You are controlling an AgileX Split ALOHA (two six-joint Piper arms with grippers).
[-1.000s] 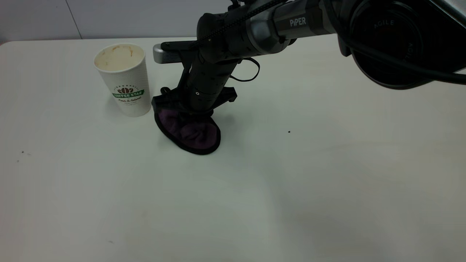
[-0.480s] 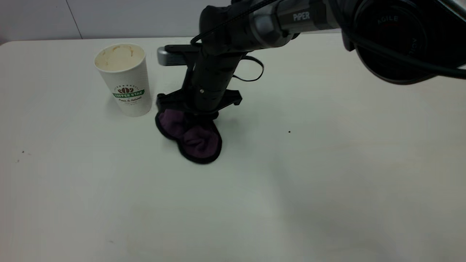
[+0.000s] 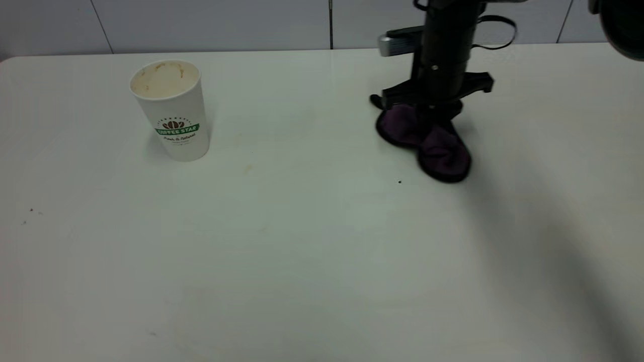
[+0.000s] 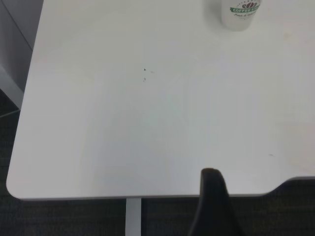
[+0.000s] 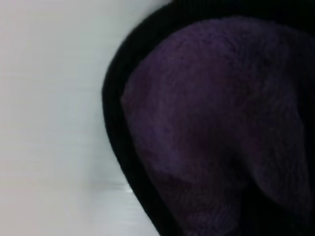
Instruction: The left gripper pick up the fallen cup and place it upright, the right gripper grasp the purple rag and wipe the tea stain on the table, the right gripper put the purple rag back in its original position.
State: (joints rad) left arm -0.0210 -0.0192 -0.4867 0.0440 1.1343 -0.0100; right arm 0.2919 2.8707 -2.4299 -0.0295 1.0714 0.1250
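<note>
Purple rag: small dark purple plush cloth with black edging (image 3: pixel 427 138), lying on the far right part of the table, well apart from the cup; it is pinched from above and its lower lobe trails toward the near edge. The right wrist view is almost filled by its purple pile and black border (image 5: pixel 211 128), with bare table beside it.
Right gripper: black arm end with a cylindrical wrist and a grey box module on its side (image 3: pixel 426 111), standing nearly upright over the rag, jaws clenched on the cloth's upper part.
Cup: tall white paper cup with a green banner logo and brown bean emblem (image 3: pixel 171 110), standing upright at the far left of the table, open mouth up, its inside stained tan. The left wrist view catches only its lower part with the logo (image 4: pixel 241 12).
Tea stain: only a very faint tan mark (image 3: pixel 247 169) shows on the table just right of the cup, toward the near side.
Table: large plain white smooth tabletop (image 3: pixel 302 261) with a few tiny dark specks.
Left gripper: only one dark finger (image 4: pixel 212 204) shows in its own wrist view, hanging over the table's edge, away from the cup; whether the jaws are released or closed cannot be told.
</note>
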